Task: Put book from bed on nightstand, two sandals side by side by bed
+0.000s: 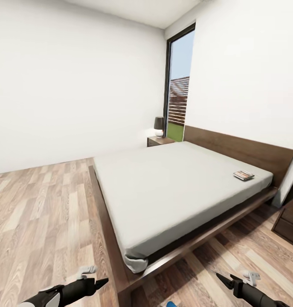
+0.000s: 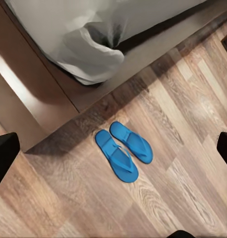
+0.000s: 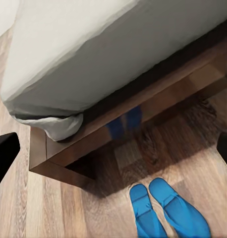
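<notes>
A wheeled robot faces the foot corner of the bed [image 1: 172,187] in a white-walled bedroom; the book [image 1: 243,175] lies flat on the mattress at the right of the head view, close to the headboard [image 1: 248,149] and near the mattress edge. One nightstand [image 1: 160,140], carrying a small dark lamp [image 1: 158,124], sits at the far side of the bed in the middle of the frame beside the tall window [image 1: 180,85]; a second nightstand [image 1: 289,221] shows at the right edge, nearer the book. The two sandals [image 2: 123,148] lie side by side on the plank floor [image 1: 44,213], a narrow gap between them, just off the bed's corner; in the right wrist view they sit at the bottom centre, reflected in the glossy frame.

The left gripper [image 1: 93,285] pokes in at the lower left and the right gripper [image 1: 229,283] at the lower right; dark finger edges at both sides of each wrist view suggest both claws stand wide, and neither holds anything.

The sandals already look paired beside the bed, so the book appears to be the work left; the risk is underfoot; a base rolling toward the right-hand nightstand could clip or scatter the pair; a reach across the mattress could push the thin book off the edge rather than lift it.
</notes>
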Robot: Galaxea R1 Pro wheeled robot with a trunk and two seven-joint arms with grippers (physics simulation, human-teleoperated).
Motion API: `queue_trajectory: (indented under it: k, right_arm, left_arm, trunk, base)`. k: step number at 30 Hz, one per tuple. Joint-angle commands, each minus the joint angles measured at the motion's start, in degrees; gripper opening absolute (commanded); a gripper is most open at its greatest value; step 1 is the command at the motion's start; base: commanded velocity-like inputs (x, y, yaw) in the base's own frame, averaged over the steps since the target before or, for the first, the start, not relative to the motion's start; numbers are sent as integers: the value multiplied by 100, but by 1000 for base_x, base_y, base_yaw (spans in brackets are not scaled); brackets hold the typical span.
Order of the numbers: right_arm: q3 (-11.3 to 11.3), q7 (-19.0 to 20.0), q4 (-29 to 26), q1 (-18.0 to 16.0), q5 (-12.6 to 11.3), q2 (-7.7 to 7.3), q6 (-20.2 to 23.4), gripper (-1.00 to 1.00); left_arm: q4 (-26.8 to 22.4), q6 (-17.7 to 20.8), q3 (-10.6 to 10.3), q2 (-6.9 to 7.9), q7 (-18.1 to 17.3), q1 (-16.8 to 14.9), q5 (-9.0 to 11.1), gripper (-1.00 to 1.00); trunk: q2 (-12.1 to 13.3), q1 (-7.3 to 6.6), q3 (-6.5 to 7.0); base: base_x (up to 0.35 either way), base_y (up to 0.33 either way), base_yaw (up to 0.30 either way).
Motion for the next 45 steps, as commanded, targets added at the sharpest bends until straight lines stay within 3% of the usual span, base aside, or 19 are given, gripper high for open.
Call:
queue_trajectory:
  k: [1, 45]
  right_arm:
    - [28, 18, 27, -13, -45, -2, -29, 100]
    - [28, 10, 29, -13, -43, -2, -29, 100]
  left_arm:
    - [3, -20, 17, 3, -17, -2, -20, 100]
    - [3, -20, 17, -17, -17, -2, -20, 100]
  trunk:
    - [38, -23, 12]
    - [1803, -989, 802]
  base:
    - [0, 0, -283]
    - [0, 0, -283]
